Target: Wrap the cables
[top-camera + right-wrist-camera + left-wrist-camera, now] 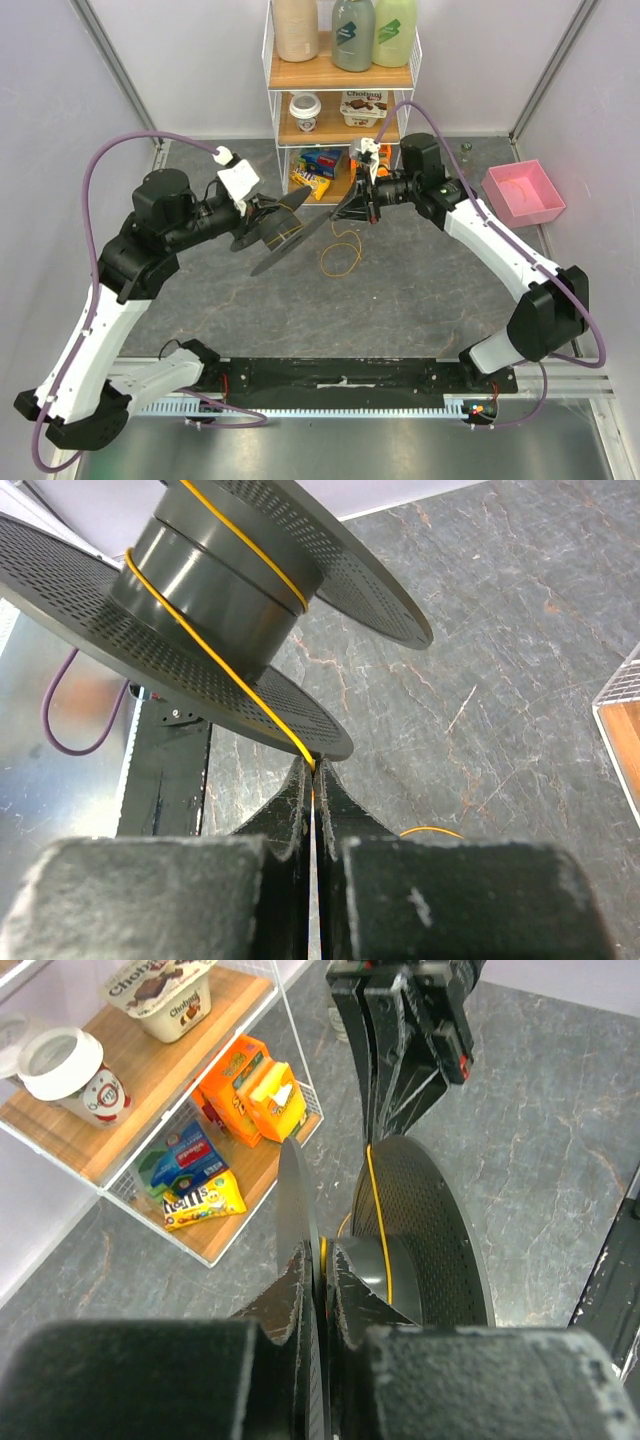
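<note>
In the top view, my left gripper (265,214) holds a dark grey spool (282,246) above the table's middle. In the left wrist view the left gripper (322,1260) is shut on one thin flange of the spool (425,1230). A thin yellow-orange cable (205,650) winds round the spool's core and runs off the flange edge into my right gripper (313,772), which is shut on it just beside the spool. The rest of the cable (340,260) lies in a loose loop on the table below the right gripper (342,213).
A white wire shelf (340,130) with snack packs, cups and bottles stands at the back, close behind both grippers. A pink bin (523,192) sits at the right. A black strip (340,375) lies along the near edge between the arm bases.
</note>
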Action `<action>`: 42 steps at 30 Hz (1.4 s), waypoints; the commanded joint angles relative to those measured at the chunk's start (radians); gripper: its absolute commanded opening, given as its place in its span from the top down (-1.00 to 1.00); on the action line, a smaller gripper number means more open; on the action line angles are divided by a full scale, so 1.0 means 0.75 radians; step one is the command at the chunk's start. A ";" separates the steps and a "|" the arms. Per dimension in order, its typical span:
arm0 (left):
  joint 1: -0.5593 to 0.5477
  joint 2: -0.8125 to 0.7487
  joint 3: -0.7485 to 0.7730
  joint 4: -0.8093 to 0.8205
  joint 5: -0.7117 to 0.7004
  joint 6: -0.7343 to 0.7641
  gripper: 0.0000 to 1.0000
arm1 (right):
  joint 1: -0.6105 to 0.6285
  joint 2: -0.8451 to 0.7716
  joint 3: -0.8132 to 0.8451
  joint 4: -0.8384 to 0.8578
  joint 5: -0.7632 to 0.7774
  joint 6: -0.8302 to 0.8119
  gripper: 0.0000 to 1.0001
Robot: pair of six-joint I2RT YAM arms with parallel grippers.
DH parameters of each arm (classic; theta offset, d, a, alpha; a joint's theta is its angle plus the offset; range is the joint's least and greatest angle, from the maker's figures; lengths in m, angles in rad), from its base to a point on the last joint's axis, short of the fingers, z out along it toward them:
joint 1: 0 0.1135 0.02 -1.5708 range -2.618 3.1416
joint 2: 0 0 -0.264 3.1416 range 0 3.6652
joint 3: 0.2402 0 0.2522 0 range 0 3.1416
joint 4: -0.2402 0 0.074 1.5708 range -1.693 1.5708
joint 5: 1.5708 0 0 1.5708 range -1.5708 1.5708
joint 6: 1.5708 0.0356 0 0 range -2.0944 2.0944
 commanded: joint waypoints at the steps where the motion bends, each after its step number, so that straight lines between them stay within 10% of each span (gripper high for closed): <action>1: -0.003 -0.046 0.044 0.021 -0.037 0.068 0.96 | -0.099 0.021 0.000 -0.007 0.017 -0.037 1.00; 30: 0.011 0.042 -0.715 0.441 -0.152 0.099 0.97 | -0.003 0.566 -0.167 0.248 0.056 0.106 1.00; 42: 0.013 0.008 -0.727 0.222 -0.256 0.213 0.96 | 0.012 0.565 -0.155 0.216 0.076 0.088 1.00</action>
